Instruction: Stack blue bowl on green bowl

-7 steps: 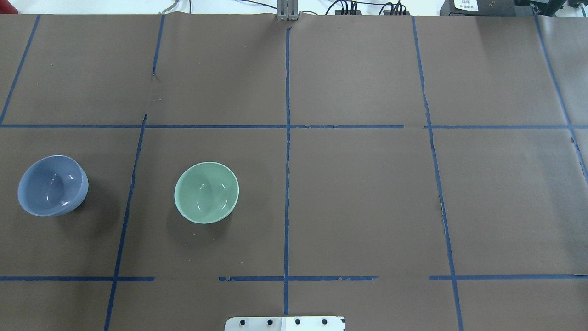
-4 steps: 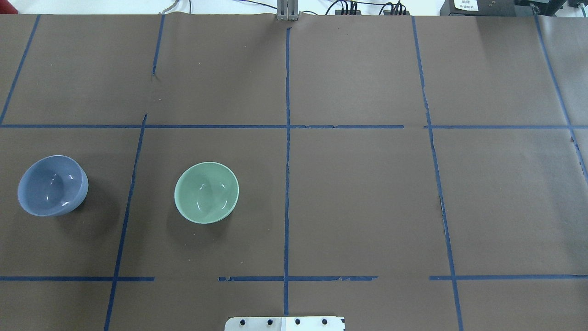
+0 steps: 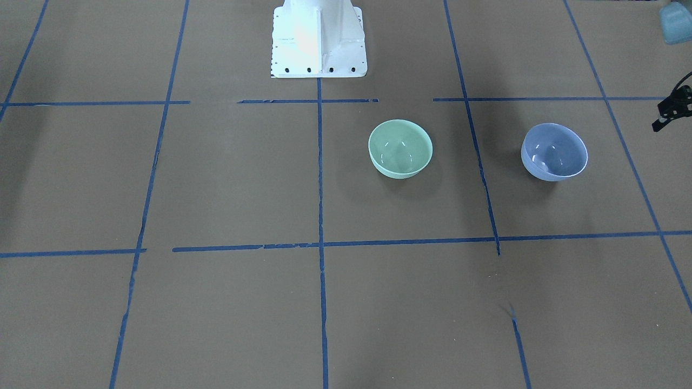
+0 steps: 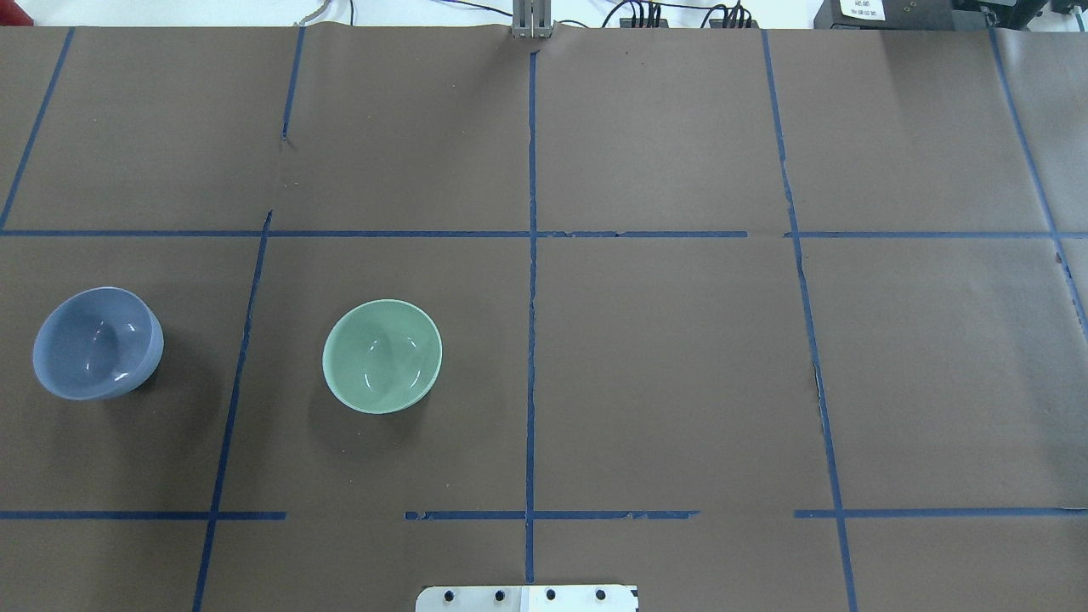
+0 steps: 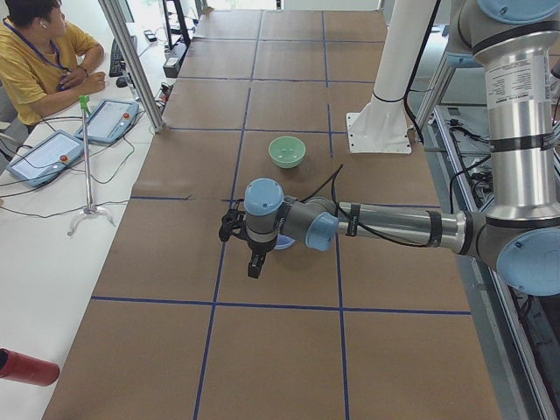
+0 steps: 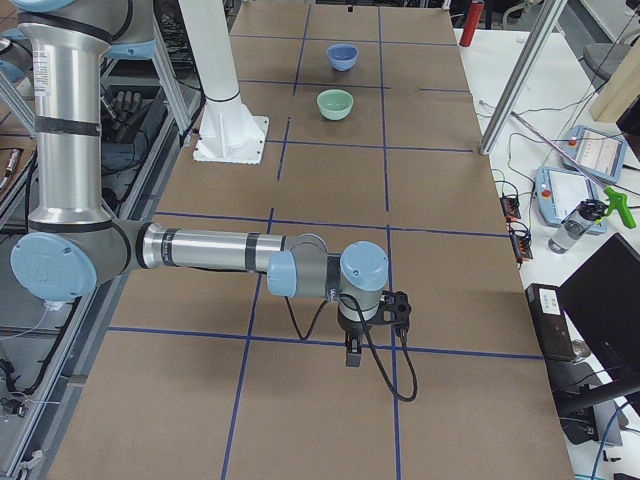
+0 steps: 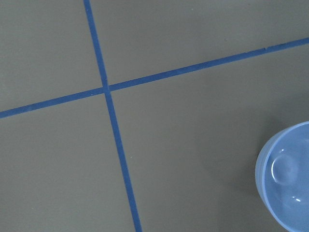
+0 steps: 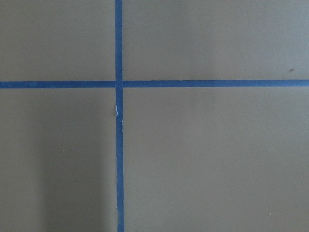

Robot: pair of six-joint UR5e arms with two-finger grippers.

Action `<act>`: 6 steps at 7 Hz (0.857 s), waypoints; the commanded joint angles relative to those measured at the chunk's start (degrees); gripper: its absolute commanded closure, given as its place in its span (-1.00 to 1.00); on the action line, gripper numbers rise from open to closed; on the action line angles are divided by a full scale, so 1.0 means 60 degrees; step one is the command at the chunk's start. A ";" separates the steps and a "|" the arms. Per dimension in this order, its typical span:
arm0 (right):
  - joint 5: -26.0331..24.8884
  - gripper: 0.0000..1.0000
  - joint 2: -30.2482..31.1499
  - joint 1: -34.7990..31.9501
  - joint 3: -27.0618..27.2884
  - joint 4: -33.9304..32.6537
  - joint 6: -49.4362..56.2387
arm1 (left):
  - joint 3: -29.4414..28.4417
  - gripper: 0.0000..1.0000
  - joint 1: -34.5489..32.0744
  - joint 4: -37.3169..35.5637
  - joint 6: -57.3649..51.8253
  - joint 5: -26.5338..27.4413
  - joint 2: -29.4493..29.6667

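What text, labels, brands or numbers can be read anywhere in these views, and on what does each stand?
No text can be read.
White label on the black box beyond the table's far edge: printed lines, too small to read.
Sticker on the left arm: print too blurred to read.
Blue bowl and green bowl: plain, with no marks.

In the overhead view we find the blue bowl (image 4: pixel 98 343) at the frame's left edge on the worktop (image 4: pixel 680 365), with the green bowl (image 4: pixel 382 356) well apart to its right, a tape line (image 4: pixel 238 365) between them.
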State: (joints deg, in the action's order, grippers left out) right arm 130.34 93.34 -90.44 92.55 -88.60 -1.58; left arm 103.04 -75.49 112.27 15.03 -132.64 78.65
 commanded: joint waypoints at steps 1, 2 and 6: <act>0.0000 -1.00 0.0000 0.0000 0.0000 0.0001 0.0000 | -0.0210 -0.99 0.1851 0.2316 0.3238 0.0966 -0.0393; 0.0000 -1.00 0.0000 0.0000 0.0000 -0.0013 0.0000 | -0.0211 -0.99 0.2526 0.2830 0.4093 0.1042 -0.0393; 0.0000 -1.00 0.0000 0.0000 0.0000 0.0001 0.0000 | -0.0313 0.39 0.3485 0.3216 0.5390 0.1599 -0.0379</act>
State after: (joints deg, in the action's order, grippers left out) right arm 130.34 93.34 -90.44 92.55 -88.62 -1.58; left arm 101.53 -55.14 131.42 46.79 -123.30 76.33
